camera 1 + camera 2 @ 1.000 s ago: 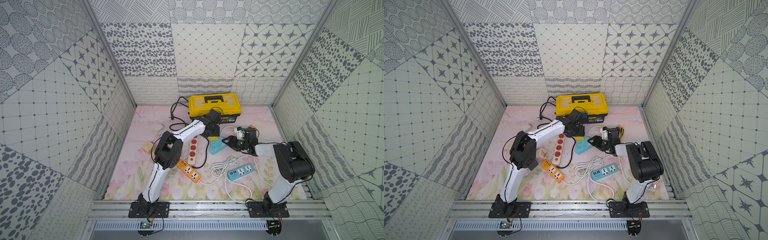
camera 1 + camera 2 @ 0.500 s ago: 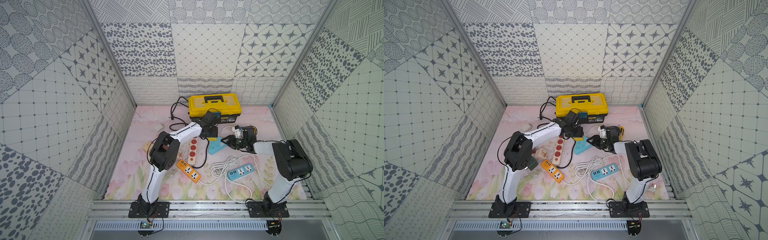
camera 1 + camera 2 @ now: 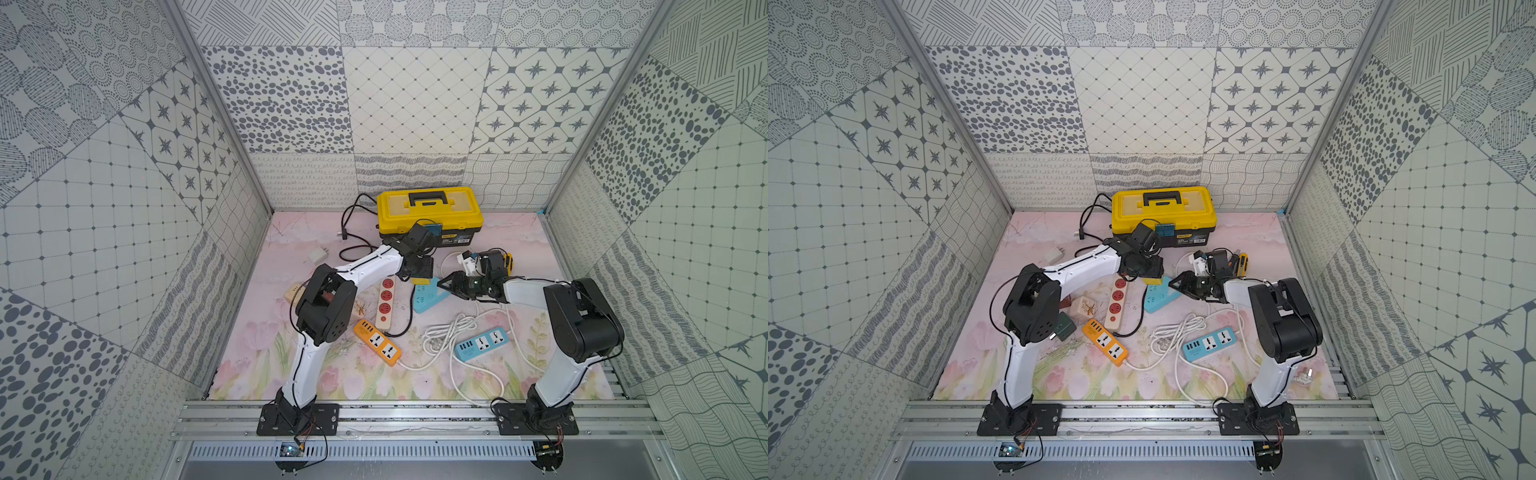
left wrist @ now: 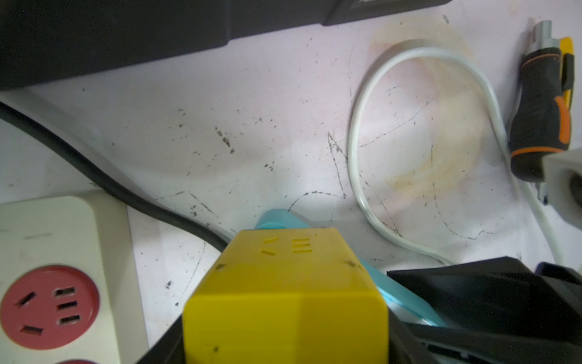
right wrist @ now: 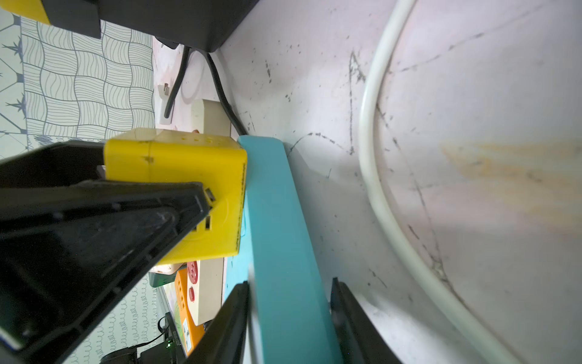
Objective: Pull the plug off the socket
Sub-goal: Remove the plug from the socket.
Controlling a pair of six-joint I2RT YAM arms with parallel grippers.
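– Orange power strip (image 3: 377,341) and blue power strip (image 3: 482,344) lie nearest your rail on the desk (image 3: 340,382), with a loose coil of white cable (image 3: 446,332) between them.

– And the thing you're after?

– A little farther back. Your teal socket strip (image 3: 430,298) is held at a tilt over mid-desk, just beside the cream strip with red sockets (image 3: 385,302). The yellow plug (image 5: 189,164) sits at the teal strip's far end with its base flush against the teal face, so it is not out yet.

– What have your pincers got?

– Your left pincer (image 4: 283,331) reaches down from the far side and is clenched on the yellow plug. One black finger (image 5: 126,214) lies flat along the plug's side. Your right pincer (image 5: 289,285) comes in from the right and straddles the teal socket strip just beside the plug. It is grasping the strip, with one pad on its socket face and the other on its underside. The pad on the desk side looks pressed home, though the shadow there makes that hard to swear to.

– Anything behind them?

– A white lead (image 4: 362,151) loops over the scuffed desk beyond the plug. A screwdriver with a black and orange handle (image 4: 538,113) lies next to that loop. Farthest off, your yellow toolbox (image 3: 430,212) stands near the back wall, with a black cable (image 3: 353,232) curled on the desk at its left.
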